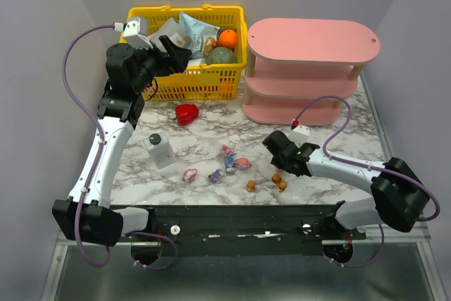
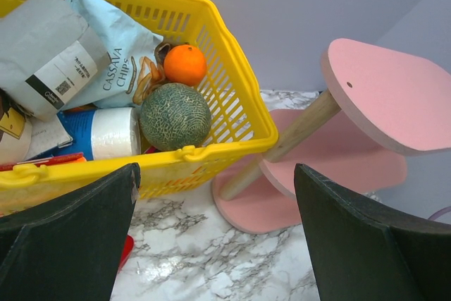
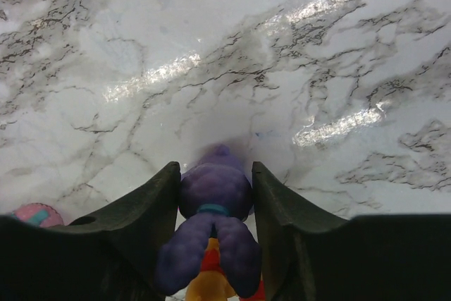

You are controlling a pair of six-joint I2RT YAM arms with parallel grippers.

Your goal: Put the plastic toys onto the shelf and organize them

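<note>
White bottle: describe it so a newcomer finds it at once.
Start at the yellow basket at the back left of the marble table. In front of it lies a red heart-shaped object, and nearer the front edge stands the white bottle with a dark cap. It is white and much bigger than the small toys to its right.

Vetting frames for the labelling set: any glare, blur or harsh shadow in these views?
Right wrist: bright glare streaks on the marble table, and the purple bunny between the fingers is soft, out of focus. Left wrist: yellow basket sharp, no glare. Top external: even light, faint shadows, small toys poorly resolved.
</note>
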